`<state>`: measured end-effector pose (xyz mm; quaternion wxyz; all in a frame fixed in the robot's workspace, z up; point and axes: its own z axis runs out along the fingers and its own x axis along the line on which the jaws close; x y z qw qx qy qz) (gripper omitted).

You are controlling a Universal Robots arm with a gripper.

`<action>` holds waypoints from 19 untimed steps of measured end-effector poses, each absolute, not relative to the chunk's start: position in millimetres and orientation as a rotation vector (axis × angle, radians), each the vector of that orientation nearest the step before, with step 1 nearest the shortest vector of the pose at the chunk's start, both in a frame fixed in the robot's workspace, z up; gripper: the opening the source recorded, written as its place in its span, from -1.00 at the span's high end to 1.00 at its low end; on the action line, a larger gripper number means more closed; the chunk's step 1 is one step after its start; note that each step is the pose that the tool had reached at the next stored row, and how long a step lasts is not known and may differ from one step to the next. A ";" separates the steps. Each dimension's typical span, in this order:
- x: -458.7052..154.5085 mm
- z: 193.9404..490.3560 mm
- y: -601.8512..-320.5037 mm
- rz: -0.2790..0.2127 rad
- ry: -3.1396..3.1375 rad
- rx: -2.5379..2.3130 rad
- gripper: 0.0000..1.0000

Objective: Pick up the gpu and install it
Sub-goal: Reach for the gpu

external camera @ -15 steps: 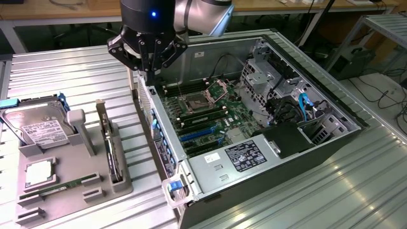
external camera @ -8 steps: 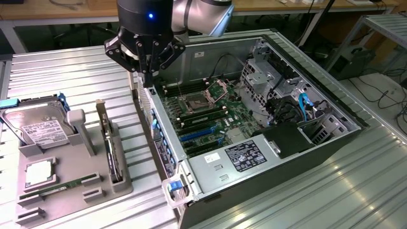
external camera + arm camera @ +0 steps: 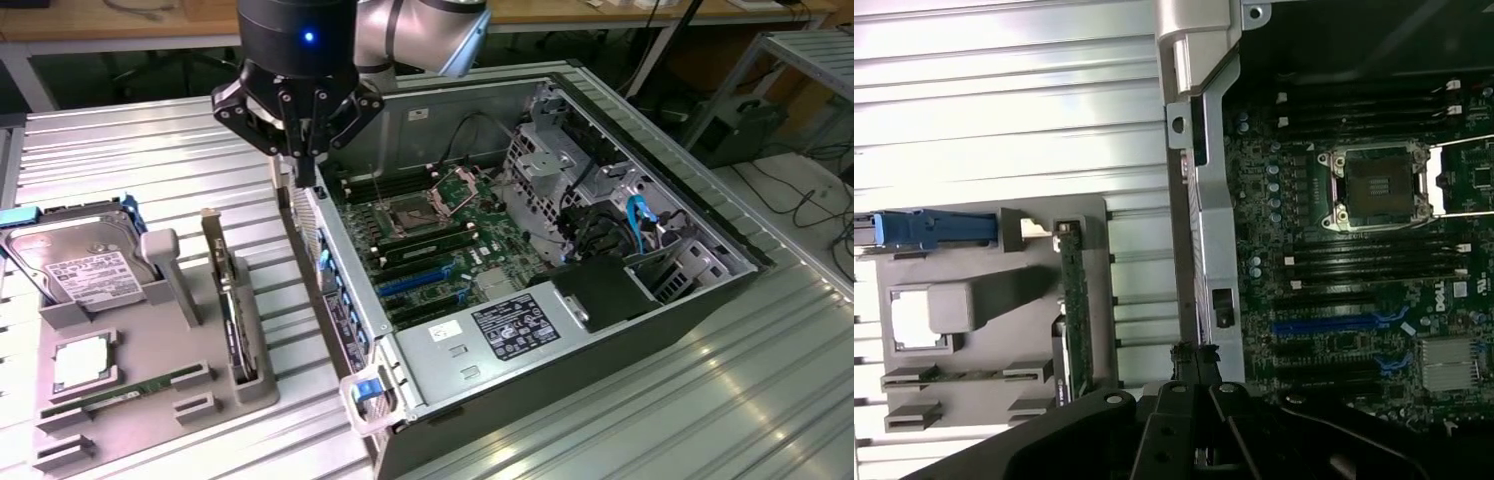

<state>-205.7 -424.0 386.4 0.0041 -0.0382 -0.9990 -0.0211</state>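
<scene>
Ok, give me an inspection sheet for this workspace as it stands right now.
Surface: ribbed metal table, grey tray on it.
Job's things: gpu standing on edge in the tray; open computer case beside it.
Clutter: hard drive and RAM stick in the tray.
Grippers: gripper shut, empty, at the case wall on the tray's side.
Cables: blue cable inside the case.
Surroundings: wooden bench behind; floor cables.

The holder tray (image 3: 160, 340) lies at the exterior view's left of the computer case (image 3: 667, 330). On the tray, the gpu (image 3: 230, 300) stands nearest the case and the hard drive (image 3: 83, 268) farthest.
</scene>
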 end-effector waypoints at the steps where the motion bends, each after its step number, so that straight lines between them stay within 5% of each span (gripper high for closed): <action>1: -206.3 386.3 -424.4 -0.066 -3.130 -0.120 0.79; 19: -216.4 385.0 -431.2 -0.066 -3.125 -0.120 0.79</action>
